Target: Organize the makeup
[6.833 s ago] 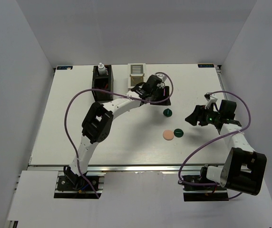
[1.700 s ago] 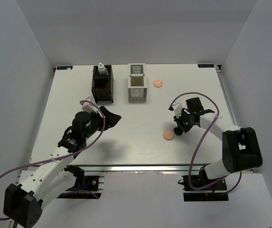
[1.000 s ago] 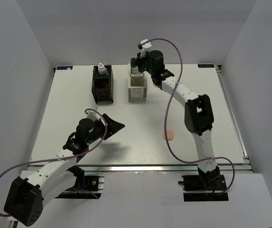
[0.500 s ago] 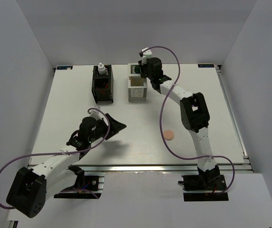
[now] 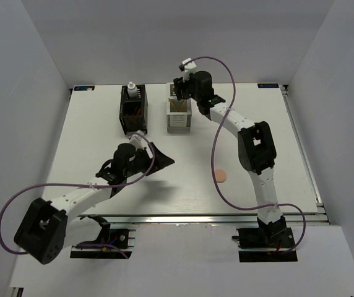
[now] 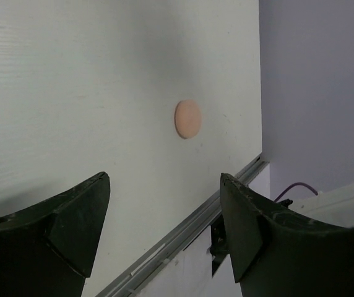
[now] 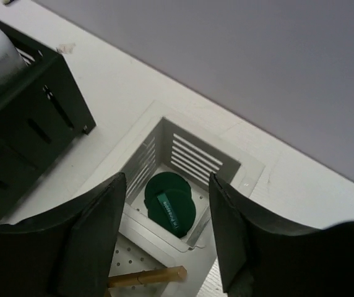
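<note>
On the white table [image 5: 90, 142] between grey walls [image 5: 164, 37] lies 1 peach disc [image 5: 221, 176]; left hand [image 6: 163, 185] and right hand [image 7: 166, 185] gape.

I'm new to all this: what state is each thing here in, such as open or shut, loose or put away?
Left gripper: open, empty, over the table.
Right gripper: open, empty, above the white slatted box.
Dark-green round discs: lying inside a compartment of that box.
Thin wooden stick: lying in the neighbouring compartment.
Peach round disc: flat, loose on the table.
Small white bottle: upright in the black slatted box.
</note>
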Robot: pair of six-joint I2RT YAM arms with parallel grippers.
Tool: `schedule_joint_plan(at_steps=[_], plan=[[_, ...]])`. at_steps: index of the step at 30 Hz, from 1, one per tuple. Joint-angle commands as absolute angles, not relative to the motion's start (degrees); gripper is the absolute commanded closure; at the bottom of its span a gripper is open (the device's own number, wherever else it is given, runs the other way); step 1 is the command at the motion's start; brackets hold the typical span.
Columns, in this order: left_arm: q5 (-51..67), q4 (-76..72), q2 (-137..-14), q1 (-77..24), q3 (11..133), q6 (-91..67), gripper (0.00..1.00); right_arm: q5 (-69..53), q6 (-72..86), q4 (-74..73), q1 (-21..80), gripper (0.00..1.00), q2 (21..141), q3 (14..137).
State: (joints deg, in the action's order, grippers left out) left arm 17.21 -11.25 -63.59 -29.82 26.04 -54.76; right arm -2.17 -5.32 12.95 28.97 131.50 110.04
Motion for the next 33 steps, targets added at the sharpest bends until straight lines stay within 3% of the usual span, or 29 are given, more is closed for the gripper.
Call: schedule_joint_plan(at_steps=[1, 2, 4, 7, 9, 12, 18, 22, 25, 28, 33], plan=[[18.46, -11.96, -69.24, -34.18, 33.45, -50.11, 0.19, -5.09, -5.63, 15.65, 27.60, 0.37, 121.48, 110.32], [18.54, -10.82, -71.61, -35.41, 35.40, -49.14, 0.20, -5.36, -5.63, 16.08, 27.16, 0.36, 119.72, 108.48], [18.98, -9.15, -78.99, -38.57, 39.35, -46.07, 0.20, -7.02, -5.27, 19.84, 25.49, 0.42, 112.09, 102.86], [19.95, -7.04, -89.45, -42.18, 47.53, -42.55, 0.22, -16.91, -1.09, 21.71, 20.23, 0.61, 101.89, 91.08], [20.30, -4.93, -94.63, -44.20, 53.85, -40.71, 0.25, -20.99, 2.09, 16.99, 14.79, 0.72, 96.35, 85.97], [18.99, 0.25, -103.78, -47.45, 63.61, -38.16, 0.27, -27.58, 3.43, 8.63, 7.40, 0.80, 89.67, 77.89], [13.63, 12.64, -118.02, -53.60, 80.91, -35.25, 0.28, -32.60, -1.74, 3.44, -5.79, 0.80, 71.48, 54.10], [7.83, 21.51, -123.74, -55.89, 87.87, -34.45, 0.30, -34.01, -2.99, 0.44, -10.54, 0.79, 61.19, 45.73], [5.02, 25.47, -126.73, -56.95, 91.83, -33.05, 0.37, -34.28, -2.03, -2.09, -12.56, 0.78, 55.56, 42.11], [4.66, 28.20, -129.46, -58.00, 94.73, -31.47, 0.60, -34.37, -0.36, -3.77, -14.23, 0.78, 52.74, 40.87], [4.39, 28.04, -131.13, -59.50, 95.01, -30.76, 0.60, -34.45, -0.35, -4.57, -15.47, 0.78, 52.29, 40.69]])
